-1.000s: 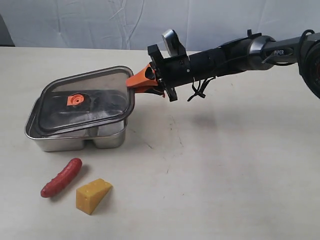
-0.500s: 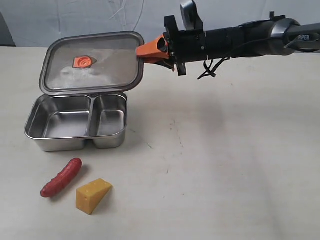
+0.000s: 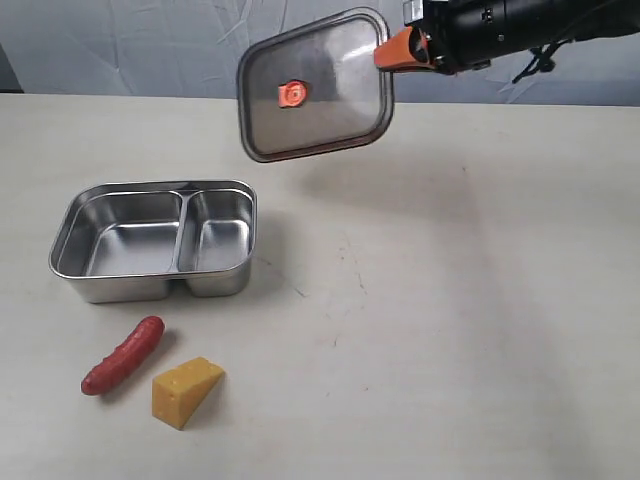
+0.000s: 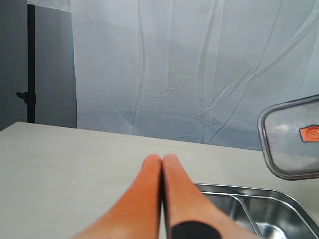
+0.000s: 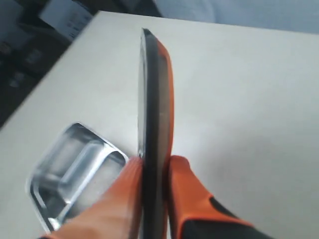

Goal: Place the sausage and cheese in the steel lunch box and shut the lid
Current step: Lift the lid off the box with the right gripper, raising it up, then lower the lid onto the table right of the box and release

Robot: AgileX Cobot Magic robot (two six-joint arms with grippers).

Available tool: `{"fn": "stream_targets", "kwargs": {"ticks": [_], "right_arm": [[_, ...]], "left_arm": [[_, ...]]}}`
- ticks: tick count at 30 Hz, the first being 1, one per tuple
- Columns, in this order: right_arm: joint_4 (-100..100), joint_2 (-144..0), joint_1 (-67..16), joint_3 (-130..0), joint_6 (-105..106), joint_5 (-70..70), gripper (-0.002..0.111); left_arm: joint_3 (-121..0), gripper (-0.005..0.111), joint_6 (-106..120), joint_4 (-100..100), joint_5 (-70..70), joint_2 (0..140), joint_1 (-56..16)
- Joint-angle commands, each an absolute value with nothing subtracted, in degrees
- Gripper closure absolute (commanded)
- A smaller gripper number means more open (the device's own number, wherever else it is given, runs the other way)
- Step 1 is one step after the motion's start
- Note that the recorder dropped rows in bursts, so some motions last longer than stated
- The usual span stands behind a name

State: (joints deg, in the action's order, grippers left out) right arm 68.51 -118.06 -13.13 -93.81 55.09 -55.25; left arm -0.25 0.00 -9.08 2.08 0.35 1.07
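Upper right: the right gripper [image 3: 395,50] clamps the smoky, orange-tabbed rectangular lid [image 3: 315,85] aloft, clearing the shiny two-compartment steel lunch box [image 3: 150,286] for loading; left gripper [image 4: 162,160] pressed together.

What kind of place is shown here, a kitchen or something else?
Probably a robot test bench, not a kitchen: a plain pale table, a wrinkled grey backdrop sheet, and toy food, a sausage and cheese.
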Motion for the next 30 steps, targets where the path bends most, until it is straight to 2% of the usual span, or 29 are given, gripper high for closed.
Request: {"fn": "stream_targets", "kwargs": {"ticks": [1, 8, 13, 30], "right_arm": [[58.65, -113.07, -12.75, -94.0, 55.48, -48.65, 0.109], [49.75, -108.93, -12.75, -94.0, 55.48, -42.82, 0.109], [35.21, -108.56, -13.6, -94.0, 53.22, -43.56, 0.109], [-0.55, -107.56, -28.52, -94.0, 49.66, -46.44, 0.109]], "left_arm": [[0.0, 0.107, 0.0, -8.84, 1.36, 0.0, 1.15], [0.0, 0.107, 0.0, -8.84, 1.36, 0.0, 1.15], [0.0, 0.107, 0.0, -8.84, 1.36, 0.0, 1.15], [0.0, 0.107, 0.0, -8.84, 1.36, 0.0, 1.15]]}}
